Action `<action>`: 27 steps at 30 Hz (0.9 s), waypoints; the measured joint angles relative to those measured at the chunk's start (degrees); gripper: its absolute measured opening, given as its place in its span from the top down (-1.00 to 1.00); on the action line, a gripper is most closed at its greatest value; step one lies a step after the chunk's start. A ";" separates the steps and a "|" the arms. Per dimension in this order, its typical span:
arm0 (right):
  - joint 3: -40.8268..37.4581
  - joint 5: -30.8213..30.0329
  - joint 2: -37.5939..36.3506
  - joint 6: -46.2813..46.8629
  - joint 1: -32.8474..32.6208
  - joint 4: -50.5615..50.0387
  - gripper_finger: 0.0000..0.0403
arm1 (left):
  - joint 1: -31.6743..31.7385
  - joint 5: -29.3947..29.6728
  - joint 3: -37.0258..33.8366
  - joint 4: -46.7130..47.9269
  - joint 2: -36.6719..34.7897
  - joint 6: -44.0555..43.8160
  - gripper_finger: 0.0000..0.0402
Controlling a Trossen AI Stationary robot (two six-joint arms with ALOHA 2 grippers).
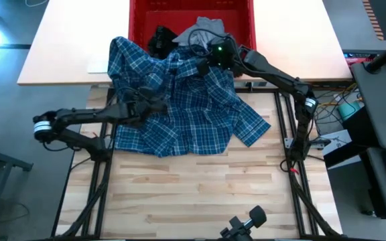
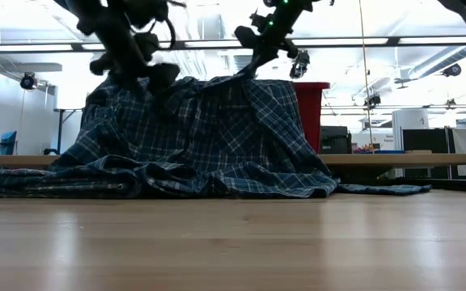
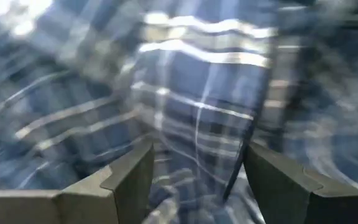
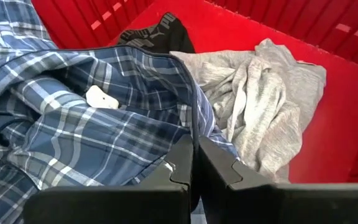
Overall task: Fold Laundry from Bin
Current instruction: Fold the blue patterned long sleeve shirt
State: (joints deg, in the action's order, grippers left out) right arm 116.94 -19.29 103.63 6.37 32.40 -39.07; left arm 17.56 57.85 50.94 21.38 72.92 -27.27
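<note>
High view showed, from left to right, the left arm reaching in from the surface's left edge, the plaid shirt spread across the middle, and the right arm angled in from the right toward the bin. The left end effector was moving above the left half of the shirt; the left wrist view showed its fingers parted with plaid cloth bunched between them, and whether they gripped it could not be told. The shirt was draped from the bin's front rim down onto the surface, one sleeve trailing toward the right. The right end effector was closed on a fold of the shirt at the rim, its fingers pressed together on the cloth in the right wrist view. Inside the bin lay the black garment and, further right, the grey T-shirt. The step in hand appeared to be drawing the shirt clear of the bin. To do it well, the right grip should be lifted above the rim before pulling toward the open surface, the left end effector should secure its own fold, and both should move together so the cloth spreads flat without dragging the grey T-shirt out.
</note>
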 joint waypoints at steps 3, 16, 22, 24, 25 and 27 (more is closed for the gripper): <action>-0.01 0.00 -0.15 -0.48 0.00 0.38 0.96 | 1.95 0.87 -0.13 -0.92 0.11 -3.64 0.05; 0.01 -0.12 -4.78 -5.41 -1.25 1.55 0.96 | 9.25 -3.19 20.24 1.72 -1.15 10.41 0.99; 0.01 -0.26 -11.26 -12.62 -3.65 7.54 0.96 | 9.33 0.76 37.07 1.71 -0.68 23.44 1.00; 0.04 -0.26 -13.22 -15.25 -5.23 9.07 0.96 | 9.21 1.62 40.83 2.80 -0.65 25.26 1.00; 0.05 -0.27 -14.20 -16.18 -6.05 9.39 0.96 | 8.96 1.65 42.66 3.47 -0.68 25.55 1.00; 0.05 -0.31 -16.01 -17.63 -7.79 9.58 0.96 | 7.84 1.64 45.83 4.69 -0.91 25.71 1.00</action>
State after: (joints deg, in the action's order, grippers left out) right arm 116.99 -19.60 87.61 -11.26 24.61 -29.49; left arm 25.40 59.49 96.76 26.07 72.01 -1.57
